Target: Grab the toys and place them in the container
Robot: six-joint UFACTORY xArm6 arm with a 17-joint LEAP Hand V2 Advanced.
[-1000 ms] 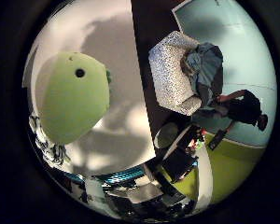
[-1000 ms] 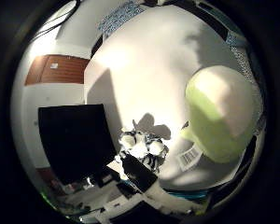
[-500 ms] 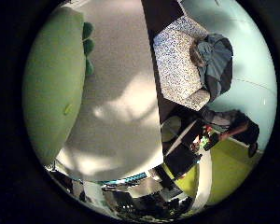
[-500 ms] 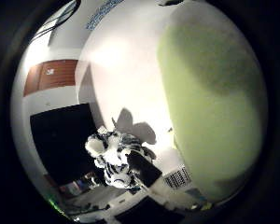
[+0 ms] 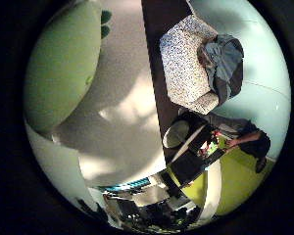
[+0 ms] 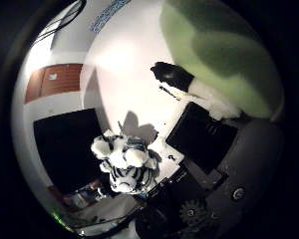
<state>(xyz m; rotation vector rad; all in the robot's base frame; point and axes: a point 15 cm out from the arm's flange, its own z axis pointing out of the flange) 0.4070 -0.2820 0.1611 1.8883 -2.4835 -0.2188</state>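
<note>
A big soft green toy lies on the white table and fills part of the little finger side view, so it is close to the palm. My right hand is at it. One of its fingers, white with a black tip, curls against the green toy's side. A small black-and-white striped plush animal sits on the same table a little way off, near the table's edge. No container shows in either view.
Beyond the table's edge is dark floor and a brown wooden panel. A patterned armchair with clothes on it stands off the table, and low furniture with small things is nearby.
The palm has closed in on the green toy, which now looks larger in the view. A black-tipped finger has come in and curled against the toy. The striped animal has stayed put.
</note>
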